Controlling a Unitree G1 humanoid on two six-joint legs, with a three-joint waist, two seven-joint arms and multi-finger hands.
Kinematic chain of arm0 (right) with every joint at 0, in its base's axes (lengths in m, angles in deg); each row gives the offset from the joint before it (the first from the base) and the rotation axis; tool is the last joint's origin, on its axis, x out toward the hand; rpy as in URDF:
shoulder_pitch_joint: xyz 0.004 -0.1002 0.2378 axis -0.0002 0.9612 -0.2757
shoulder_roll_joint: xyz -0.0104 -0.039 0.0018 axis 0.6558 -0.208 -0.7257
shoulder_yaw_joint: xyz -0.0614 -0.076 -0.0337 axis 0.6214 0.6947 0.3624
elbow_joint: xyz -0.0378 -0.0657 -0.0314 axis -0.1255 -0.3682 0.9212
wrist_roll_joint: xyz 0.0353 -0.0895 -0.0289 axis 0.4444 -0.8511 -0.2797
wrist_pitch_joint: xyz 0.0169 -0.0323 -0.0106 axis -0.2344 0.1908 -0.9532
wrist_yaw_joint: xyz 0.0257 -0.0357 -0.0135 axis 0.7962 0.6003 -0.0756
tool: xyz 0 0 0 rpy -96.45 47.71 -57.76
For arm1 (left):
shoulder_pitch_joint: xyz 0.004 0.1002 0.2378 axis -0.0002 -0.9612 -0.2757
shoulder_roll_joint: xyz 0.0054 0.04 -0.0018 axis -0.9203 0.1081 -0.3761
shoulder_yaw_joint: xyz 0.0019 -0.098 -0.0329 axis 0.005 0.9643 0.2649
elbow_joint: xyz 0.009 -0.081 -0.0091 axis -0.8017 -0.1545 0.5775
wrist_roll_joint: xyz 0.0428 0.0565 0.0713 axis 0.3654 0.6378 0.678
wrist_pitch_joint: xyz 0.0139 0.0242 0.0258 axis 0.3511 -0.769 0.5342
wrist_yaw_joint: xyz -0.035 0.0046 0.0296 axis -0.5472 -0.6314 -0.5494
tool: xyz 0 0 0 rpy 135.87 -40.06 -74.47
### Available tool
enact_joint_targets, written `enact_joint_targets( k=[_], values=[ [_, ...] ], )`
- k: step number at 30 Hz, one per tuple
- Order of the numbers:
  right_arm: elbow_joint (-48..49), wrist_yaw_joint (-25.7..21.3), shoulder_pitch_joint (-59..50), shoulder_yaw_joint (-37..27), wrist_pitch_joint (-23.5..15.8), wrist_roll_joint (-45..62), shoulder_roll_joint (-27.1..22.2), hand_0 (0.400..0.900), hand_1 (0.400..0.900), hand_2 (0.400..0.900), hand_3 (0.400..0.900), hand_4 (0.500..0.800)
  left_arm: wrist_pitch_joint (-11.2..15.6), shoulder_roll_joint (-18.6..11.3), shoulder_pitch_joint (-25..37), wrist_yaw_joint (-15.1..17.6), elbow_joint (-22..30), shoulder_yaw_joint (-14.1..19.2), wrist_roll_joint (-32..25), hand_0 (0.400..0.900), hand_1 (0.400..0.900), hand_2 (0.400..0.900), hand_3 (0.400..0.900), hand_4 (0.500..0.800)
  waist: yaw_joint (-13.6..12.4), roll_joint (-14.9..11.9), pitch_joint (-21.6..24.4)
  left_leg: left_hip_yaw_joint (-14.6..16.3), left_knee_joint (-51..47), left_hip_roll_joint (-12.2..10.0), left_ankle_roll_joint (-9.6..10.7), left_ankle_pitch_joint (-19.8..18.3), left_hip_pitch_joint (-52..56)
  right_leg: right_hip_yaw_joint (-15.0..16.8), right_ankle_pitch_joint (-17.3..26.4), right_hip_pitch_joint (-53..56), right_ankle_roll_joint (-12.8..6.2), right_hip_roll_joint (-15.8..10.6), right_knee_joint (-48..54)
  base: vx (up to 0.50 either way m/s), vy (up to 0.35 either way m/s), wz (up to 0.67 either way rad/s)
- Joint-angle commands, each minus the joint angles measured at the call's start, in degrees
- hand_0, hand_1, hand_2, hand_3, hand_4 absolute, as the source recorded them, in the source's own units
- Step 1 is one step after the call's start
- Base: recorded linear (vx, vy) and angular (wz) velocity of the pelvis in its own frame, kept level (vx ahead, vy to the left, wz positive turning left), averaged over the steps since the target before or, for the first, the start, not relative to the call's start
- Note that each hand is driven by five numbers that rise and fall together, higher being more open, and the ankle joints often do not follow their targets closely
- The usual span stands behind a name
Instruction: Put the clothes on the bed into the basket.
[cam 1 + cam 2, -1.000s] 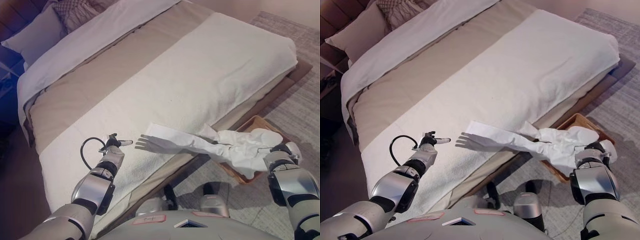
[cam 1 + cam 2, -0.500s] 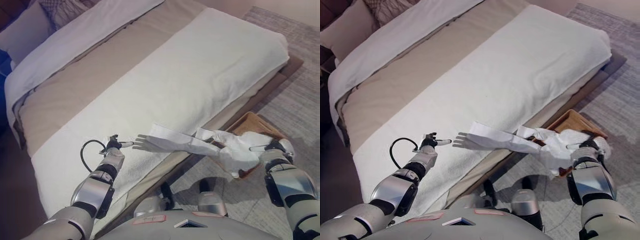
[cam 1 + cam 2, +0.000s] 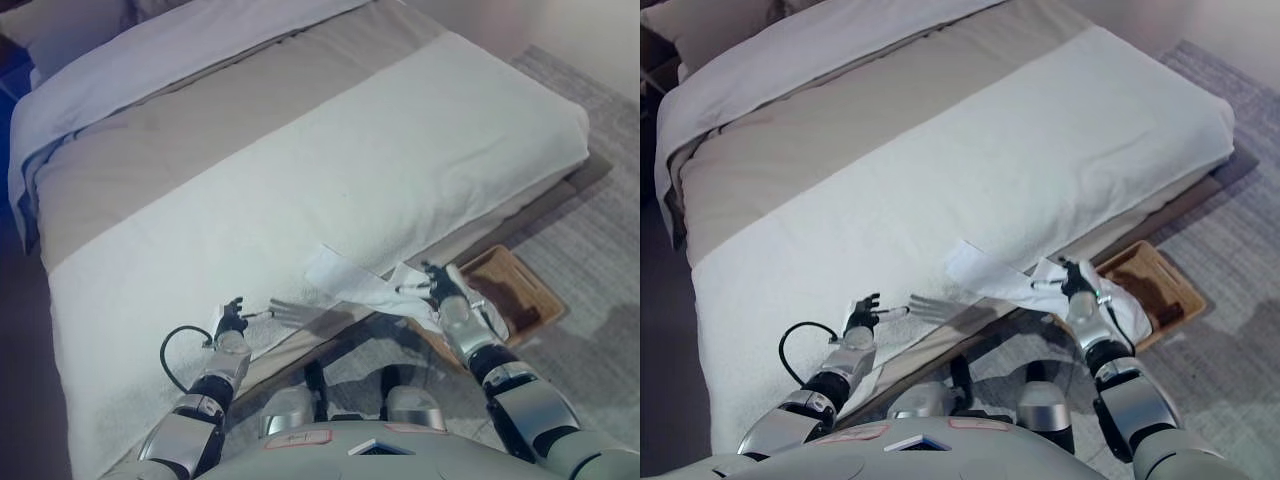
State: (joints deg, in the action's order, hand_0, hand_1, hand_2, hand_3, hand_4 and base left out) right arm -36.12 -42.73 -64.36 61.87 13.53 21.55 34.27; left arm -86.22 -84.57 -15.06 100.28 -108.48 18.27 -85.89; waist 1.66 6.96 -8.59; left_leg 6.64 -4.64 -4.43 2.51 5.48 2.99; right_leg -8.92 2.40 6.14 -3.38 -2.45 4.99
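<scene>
A white garment (image 3: pixel 345 278) lies with one end on the near edge of the bed (image 3: pixel 330 150). The rest hangs off toward the brown wicker basket (image 3: pixel 520 300) on the floor by the bed's side. My right hand (image 3: pixel 441 288) is between the bed edge and the basket, and is open over the garment's bunched part (image 3: pixel 1110 300). One finger points left. My left hand (image 3: pixel 232 320) rests open on the bed's near edge, left of the garment and apart from it. One finger points right.
Pillows and a folded-back sheet (image 3: pixel 150 60) lie at the bed's far left end. A grey rug (image 3: pixel 600 220) covers the floor around the basket. The bed's low wooden frame (image 3: pixel 500 225) runs beside the basket.
The camera has shifted. My right hand has let go of the garment and moved left from over the basket toward the bed edge, and the garment is more bunched. My left hand stays on the bed.
</scene>
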Motion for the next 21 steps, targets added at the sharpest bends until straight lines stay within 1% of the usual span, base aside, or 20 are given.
enact_joint_targets(
  k=[1,7,10,12,16,21],
  values=[
    [-6.12,-0.32,1.75,-1.82,-1.89,-0.93,0.29,0.9,0.9,0.9,0.9,0.8,2.47,-3.2,2.25,-0.87,-3.51,-1.4,4.64,0.9,0.9,0.9,0.9,0.8,-0.24,-3.83,5.21,-2.2,-0.36,1.05,0.89,-4.27,1.61,2.67,-3.21,-0.08,-1.05,-0.95,0.01,-0.05,0.09,0.07],
    [-15.44,0.18,6.0,-6.13,-0.26,-3.34,-0.18,0.9,0.9,0.9,0.9,0.8,2.34,-3.56,1.8,-3.48,-6.16,-2.36,7.15,0.9,0.9,0.9,0.9,0.8,0.06,-5.38,5.95,-2.29,-0.36,1.42,0.28,-5.18,2.52,2.82,-2.79,0.49,-1.54,-1.26,0.01,-0.02,0.062,-0.05],
    [-19.74,0.21,6.73,-6.24,1.09,-6.66,-0.66,0.9,0.9,0.9,0.9,0.8,2.09,-3.6,2.19,-4.03,-7.59,-2.75,8.5,0.9,0.9,0.9,0.9,0.8,0.19,-5.82,6.24,-2.0,-0.36,1.55,0.09,-5.5,2.82,3.21,-2.73,0.48,-1.71,-1.31,0.01,-0.01,0.046,-0.11],
    [-21.1,-0.2,7.35,-7.21,1.73,-7.6,-1.22,0.9,0.9,0.9,0.9,0.8,1.97,-3.73,2.42,-4.06,-7.84,-2.73,8.63,0.9,0.9,0.9,0.9,0.8,0.34,-6.07,6.55,-1.68,-0.36,1.59,0.04,-5.68,3.01,3.56,-2.58,0.42,-1.9,-1.39,0.01,-0.01,0.041,-0.15],
    [-23.37,1.04,8.08,-6.61,2.66,-9.68,-0.68,0.9,0.9,0.9,0.9,0.8,1.94,-3.53,2.42,-4.48,-8.74,-2.68,9.05,0.9,0.9,0.9,0.9,0.8,0.45,-6.21,6.89,-1.33,-0.36,1.74,-0.23,-5.91,3.21,4.24,-2.3,0.25,-2.06,-1.5,0.01,-0.02,0.031,-0.13],
    [-22.59,1.02,7.9,-5.97,2.64,-10.48,-0.05,0.9,0.9,0.9,0.9,0.8,1.85,-3.2,2.44,-4.85,-9.45,-2.7,9.45,0.9,0.9,0.9,0.9,0.8,0.58,-6.43,7.42,-0.89,-0.36,1.85,-0.42,-6.31,3.74,4.8,-2.28,0.4,-2.22,-1.59,0.01,0.0,0.019,-0.1]
  ],
)
